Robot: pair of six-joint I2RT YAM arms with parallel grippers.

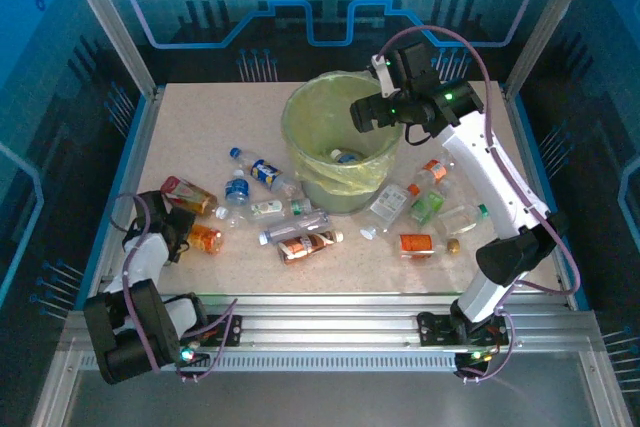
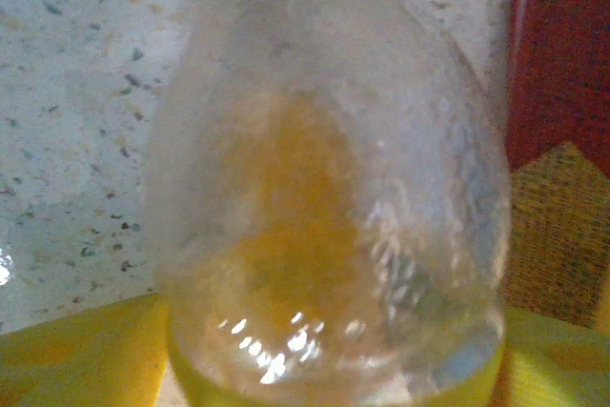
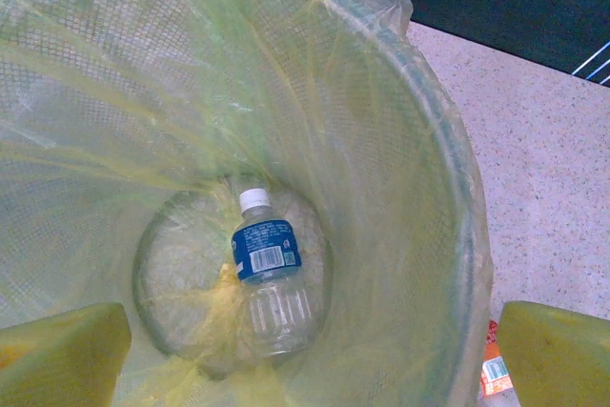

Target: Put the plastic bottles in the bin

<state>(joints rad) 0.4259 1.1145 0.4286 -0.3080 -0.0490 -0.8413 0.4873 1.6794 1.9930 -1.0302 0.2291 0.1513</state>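
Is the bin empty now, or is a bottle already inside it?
Not empty. Looking down into the bin, the right wrist view shows one blue-labelled bottle lying on its side at the bottom.

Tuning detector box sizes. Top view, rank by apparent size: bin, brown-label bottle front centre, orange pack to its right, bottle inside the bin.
1. bin
2. brown-label bottle
3. orange pack
4. bottle inside the bin: looks smallest, but it is partly hidden, so its rank against the orange pack is unsure.
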